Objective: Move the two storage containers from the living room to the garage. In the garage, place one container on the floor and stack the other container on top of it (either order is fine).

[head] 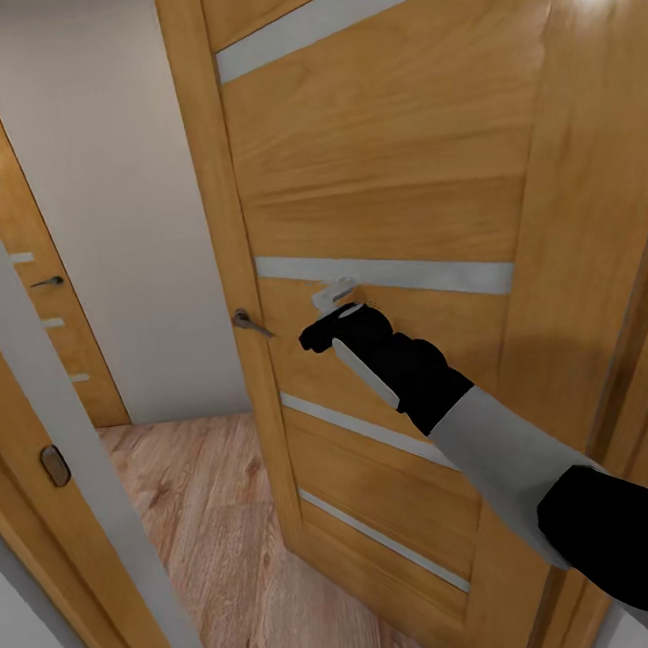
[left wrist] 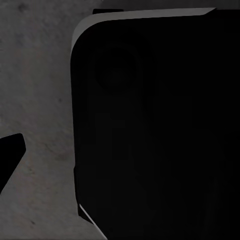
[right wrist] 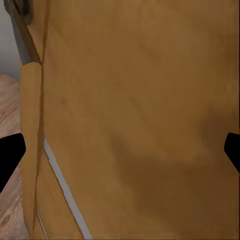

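Note:
Neither storage container is in view. A wooden panel door (head: 389, 186) with pale horizontal strips stands ajar right in front of me. My right gripper (head: 332, 297) is against its face, a little to the right of the grey lever handle (head: 250, 322). In the right wrist view the door (right wrist: 140, 110) is very close, and the gripper (right wrist: 120, 157) is open, its black fingertips (right wrist: 10, 160) far apart with nothing between them. The left wrist view looks down on dark mottled concrete floor (left wrist: 35, 90) beside a black robot part (left wrist: 155, 125); one left fingertip (left wrist: 10, 160) shows at the edge.
Light wood-plank floor (head: 218, 537) runs through the gap left of the door to a beige wall (head: 117, 186). A second wooden door (head: 31, 267) stands at the back left. A door frame with a latch plate (head: 55, 465) crosses the near left.

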Available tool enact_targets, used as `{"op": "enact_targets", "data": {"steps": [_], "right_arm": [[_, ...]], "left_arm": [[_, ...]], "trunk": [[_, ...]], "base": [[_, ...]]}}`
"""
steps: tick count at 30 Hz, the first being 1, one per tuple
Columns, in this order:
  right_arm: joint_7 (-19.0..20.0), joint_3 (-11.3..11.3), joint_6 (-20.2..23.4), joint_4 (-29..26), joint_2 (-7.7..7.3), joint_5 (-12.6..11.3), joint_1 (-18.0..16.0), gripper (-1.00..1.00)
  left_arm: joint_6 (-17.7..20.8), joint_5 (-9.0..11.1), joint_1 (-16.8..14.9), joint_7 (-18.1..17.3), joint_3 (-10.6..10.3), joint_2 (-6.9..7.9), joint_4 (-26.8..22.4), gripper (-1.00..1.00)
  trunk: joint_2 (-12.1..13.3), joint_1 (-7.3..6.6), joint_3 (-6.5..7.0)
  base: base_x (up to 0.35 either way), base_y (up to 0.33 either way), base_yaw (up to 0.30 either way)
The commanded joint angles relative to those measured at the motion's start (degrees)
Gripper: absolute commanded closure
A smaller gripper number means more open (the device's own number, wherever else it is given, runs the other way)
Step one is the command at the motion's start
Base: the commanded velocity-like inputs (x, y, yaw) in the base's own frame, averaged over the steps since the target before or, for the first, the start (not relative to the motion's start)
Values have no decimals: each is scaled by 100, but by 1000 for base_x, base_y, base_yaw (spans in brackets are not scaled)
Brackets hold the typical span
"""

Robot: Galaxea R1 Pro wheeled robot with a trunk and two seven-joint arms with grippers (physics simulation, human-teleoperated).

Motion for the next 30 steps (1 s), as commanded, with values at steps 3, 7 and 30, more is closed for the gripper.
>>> {"op": "enact_targets", "data": {"steps": [3,7,30], "right_arm": [[-444,74,-101,421,0,-44,-13,-100],[-507,85,-159,489,0,-35,-15,-100],[-664,80,-480,1387,0,-15,-586,-100]], "left_arm": [[-11,5,-2,1,2,0,0,-100],[-11,5,-2,-2,0,0,0,-100],[-11,4,-2,5,1,-8,0,-100]], "trunk": [[-4,0,-6],[-4,0,-6],[-4,0,-6]], "base": [[0,0,0],[0,0,0],[0,0,0]]}}
